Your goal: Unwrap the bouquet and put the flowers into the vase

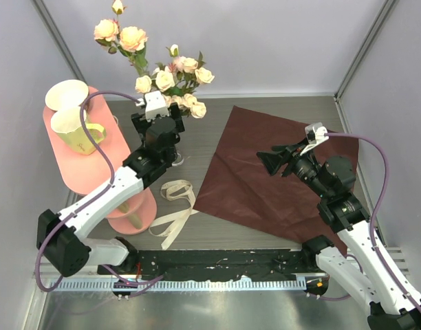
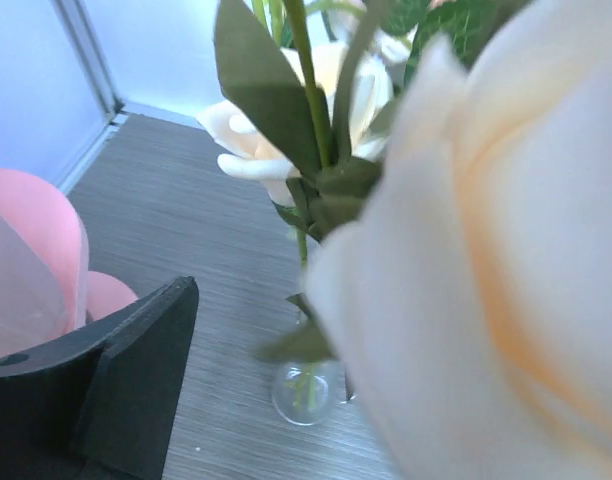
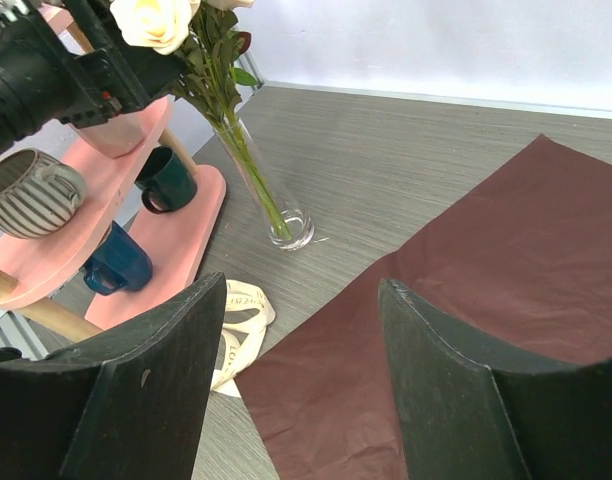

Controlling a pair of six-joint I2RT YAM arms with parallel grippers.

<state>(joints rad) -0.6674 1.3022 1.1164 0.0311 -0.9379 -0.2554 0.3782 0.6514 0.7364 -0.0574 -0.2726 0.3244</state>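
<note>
From above: flowers (image 1: 173,79) upright beside left claw (image 1: 161,110); paper (image 1: 265,172) flat, ribbon (image 1: 176,203) loose. Left wrist: stems down in vase (image 2: 306,392), claw spread, gripping nothing. Right wrist: right claw (image 3: 301,330) wide, empty, over paper. Practically finished.

Table (image 1: 279,113) with paper (image 1: 241,175), ribbon (image 1: 175,201), vase (image 3: 273,205)

We count one clear glass vase (image 3: 286,228), one sheet of dark red paper (image 1: 245,196) and one cream ribbon (image 3: 251,300). Six drinking vessels: a cream cup (image 1: 66,95), a pinkish cup, a yellow-green mug (image 1: 76,130), a striped mug (image 3: 26,190), a dark teal mug (image 3: 168,180) and a blue mug (image 3: 118,262). Rose heads (image 1: 133,38) number about ten; the cluster is too tight for an exact count.
</note>
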